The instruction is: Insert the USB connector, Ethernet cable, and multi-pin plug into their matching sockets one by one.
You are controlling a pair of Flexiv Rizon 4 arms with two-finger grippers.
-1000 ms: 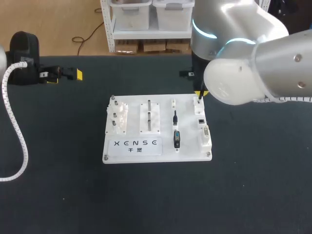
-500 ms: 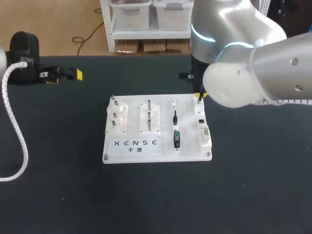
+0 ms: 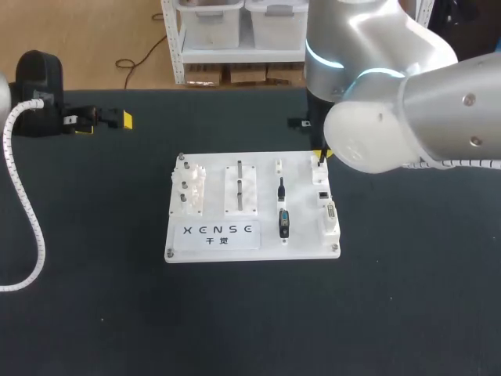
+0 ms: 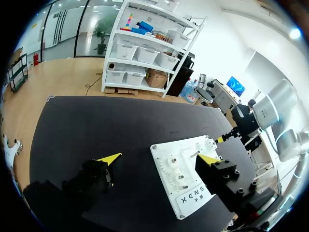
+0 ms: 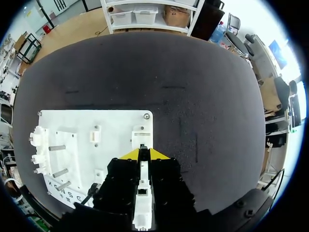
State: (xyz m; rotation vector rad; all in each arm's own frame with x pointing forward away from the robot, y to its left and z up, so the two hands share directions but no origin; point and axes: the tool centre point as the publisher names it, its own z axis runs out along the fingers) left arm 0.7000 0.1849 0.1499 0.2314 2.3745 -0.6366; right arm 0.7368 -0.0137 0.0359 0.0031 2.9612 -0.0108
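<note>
Right gripper, clenched on a slim upright dark plug, poised directly over the white socket block at the board's 1 o'clock corner.

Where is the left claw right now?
In the head view the left claw is at the far left of the table, open and empty, well clear of the white board.
</note>
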